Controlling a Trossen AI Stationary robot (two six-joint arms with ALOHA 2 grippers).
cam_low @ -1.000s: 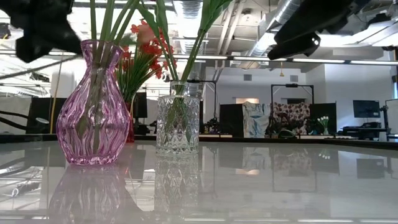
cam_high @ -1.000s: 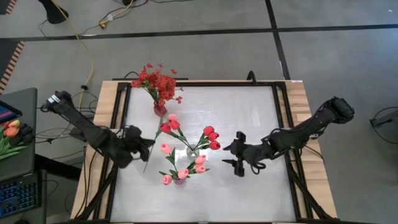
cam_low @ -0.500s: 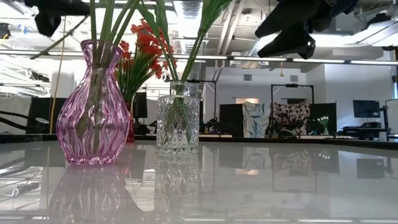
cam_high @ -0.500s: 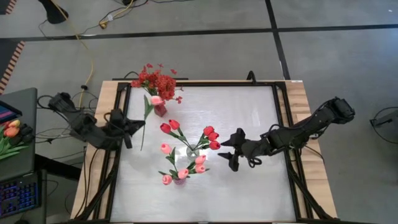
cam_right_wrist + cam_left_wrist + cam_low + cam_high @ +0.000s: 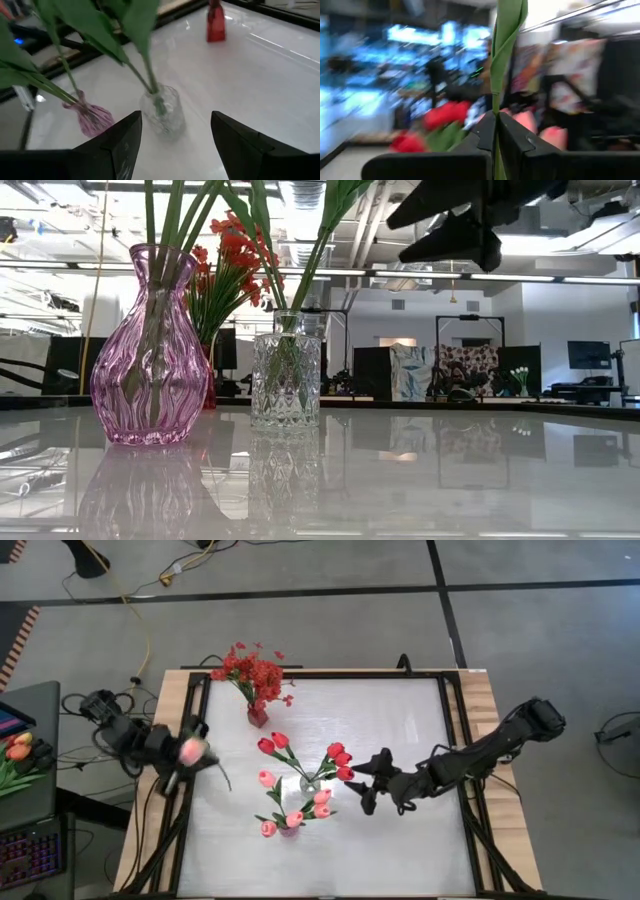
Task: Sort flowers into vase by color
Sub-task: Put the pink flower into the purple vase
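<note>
My left gripper (image 5: pixel 195 752) is over the table's left edge, shut on a pink tulip; its bud (image 5: pixel 188 750) shows right above the fingers. My right gripper (image 5: pixel 365 788) hovers open, just right of the clear vase (image 5: pixel 308 783), and touches nothing; in its wrist view its fingers frame that vase (image 5: pixel 162 114). The clear vase holds red tulips (image 5: pixel 338 758). A pink vase (image 5: pixel 288 830) near the front holds pink tulips (image 5: pixel 268 778). A small red vase (image 5: pixel 257 717) at the back holds red blossom sprays (image 5: pixel 250 670). All three vases stand upright on the table. My left gripper pinches the tulip's green stem (image 5: pixel 495 107) between its two fingers (image 5: pixel 516 137). The fingers come nearly level from the table's left side and lie across the stem. The stem slants, a leaf (image 5: pixel 507 30) above the fingers. The flower is clear of the table.
A black frame (image 5: pixel 195 705) runs around the white tabletop (image 5: pixel 400 720). A side desk off the left edge bears more tulips (image 5: pixel 20 753). Open tabletop lies at the far right and near right.
My left gripper has drawn back from beside the vases toward the table's left edge, risen, and rolled its wrist. The pink tulip went with it and its bud swung from over the table back over the gripper. My right gripper has rolled a little in place.
</note>
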